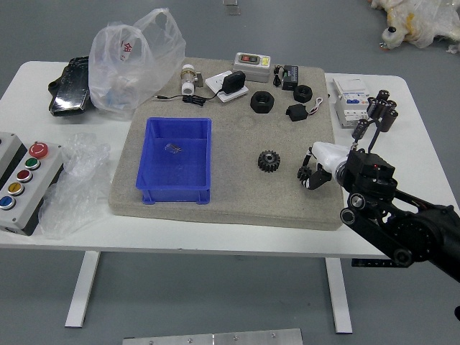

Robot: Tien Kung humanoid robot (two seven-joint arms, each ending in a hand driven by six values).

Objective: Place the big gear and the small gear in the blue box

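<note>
Currently, above the white table (273,241) running across the lower frame, the robot's right hand (332,159) reaches in from the lower right, its thumb and one finger appearing to pinch the small gear (304,174), right of center over the gray mat (251,207). The other fingers point upward. The two-tip hold looks slight; toothed edges could roll out of it if the pinch is off center or the lift is abrupt. The big gear (269,161) sits loose on the mat at center frame, between hand and blue box (174,195). A low sweep could knock it aside; a low approach or early release could catch the box's wall and drop the part outside. Farther up, a black wheel (261,102) of similar color could be mistaken for a gear.

At far left, the button panel (27,188) shows no legible wording. Print on the white carton (352,100), upper right, and the white case (252,67), top center, is too small to read. At upper left, the plastic bag (136,65) bears a red character, apparently "金."
</note>
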